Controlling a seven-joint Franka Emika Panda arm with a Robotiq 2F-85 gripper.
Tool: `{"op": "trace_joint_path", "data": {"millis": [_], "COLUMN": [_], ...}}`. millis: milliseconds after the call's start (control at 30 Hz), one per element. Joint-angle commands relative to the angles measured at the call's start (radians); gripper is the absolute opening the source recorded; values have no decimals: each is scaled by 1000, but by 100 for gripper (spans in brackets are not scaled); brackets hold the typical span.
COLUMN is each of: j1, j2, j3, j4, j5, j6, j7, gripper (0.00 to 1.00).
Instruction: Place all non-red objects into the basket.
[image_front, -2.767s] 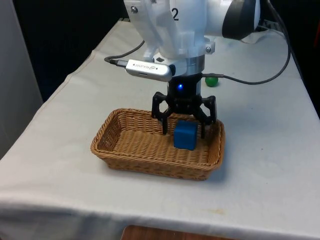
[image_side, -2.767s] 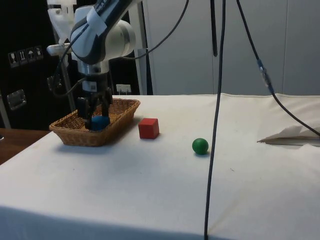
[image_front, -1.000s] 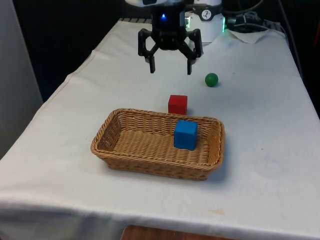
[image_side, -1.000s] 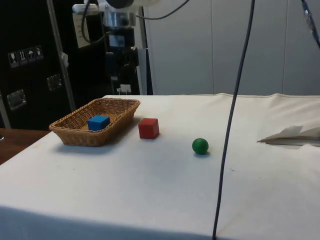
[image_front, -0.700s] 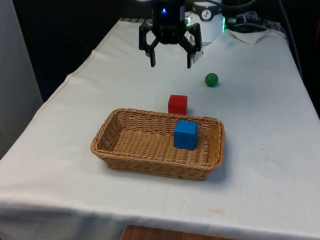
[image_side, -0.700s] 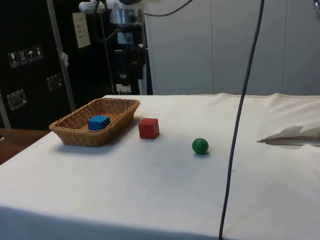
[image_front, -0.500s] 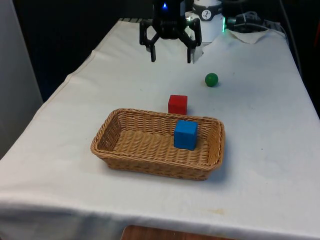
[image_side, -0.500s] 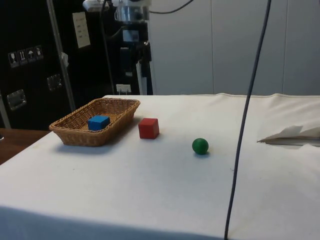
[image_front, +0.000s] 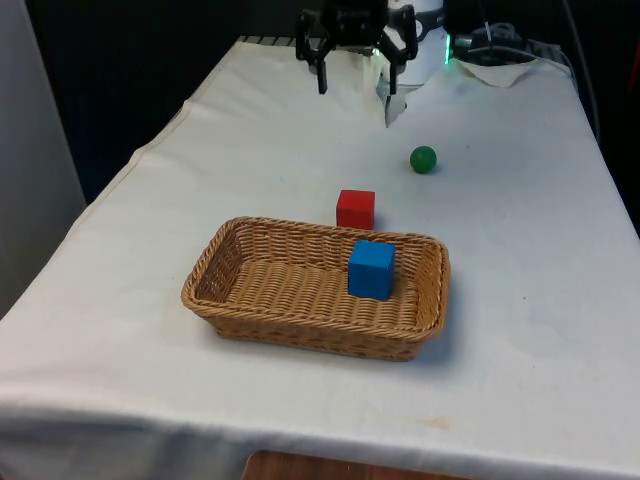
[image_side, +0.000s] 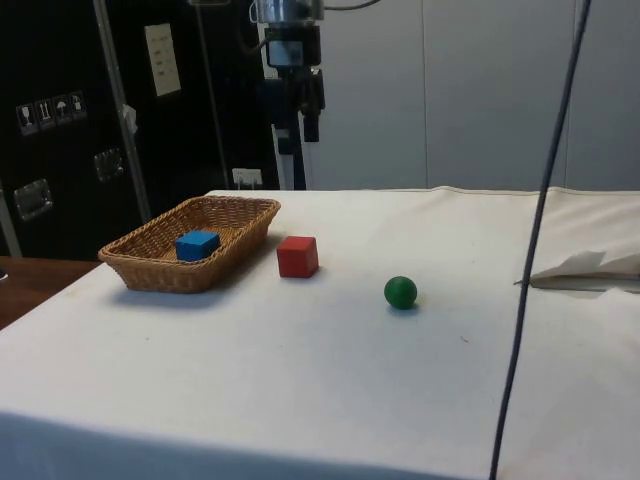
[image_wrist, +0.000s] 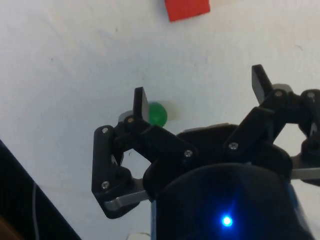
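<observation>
We hold the black two-finger tool released and empty, high above the tabletop; the small green ball lies below it, toward the front view's right, beyond the red cube from the woven wicker basket.

Cube sits in basket, toward the front view's right end. Second cube lies just behind basket; ball farther behind, rightward.

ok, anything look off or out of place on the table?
Nothing stands out. The blue cube sits upright in the basket, the red cube and green ball rest on the cloth, and the gripper hangs open and empty above the table.
</observation>
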Motion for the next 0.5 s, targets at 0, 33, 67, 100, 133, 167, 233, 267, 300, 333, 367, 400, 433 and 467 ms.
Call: {"op": "trace_joint_path", "data": {"millis": [0, 33, 67, 100, 133, 167, 233, 267, 300, 333, 367, 400, 433, 467], "j1": [0, 5, 5, 6, 7, 8, 9, 6, 9, 9, 9, 9, 9, 9], "j2": [-7, -20, -26, -33, -41, -55, -71, -63, -79, -86, -94, -102, -109, -123], "j3": [3, 6, 9, 12, 15, 21, 27, 28, 31, 34, 38, 41, 44, 51], "j4": [-8, -23, -30, -38, -46, -62, -79, -70, -88, -96, -105, -113, -121, -137], "j5": [-3, -23, -26, -30, -34, -41, -49, -30, -53, -57, -61, -65, -70, -78], "j6": [0, 9, 9, 9, 10, 10, 11, 1, 12, 12, 13, 13, 13, 14], "j7": [4, 25, 29, 33, 38, 47, 57, 38, 62, 67, 72, 77, 81, 92], "gripper": [100, 100, 100, 100, 100, 100, 100, 100, 100, 100, 100, 100, 100, 100]}}
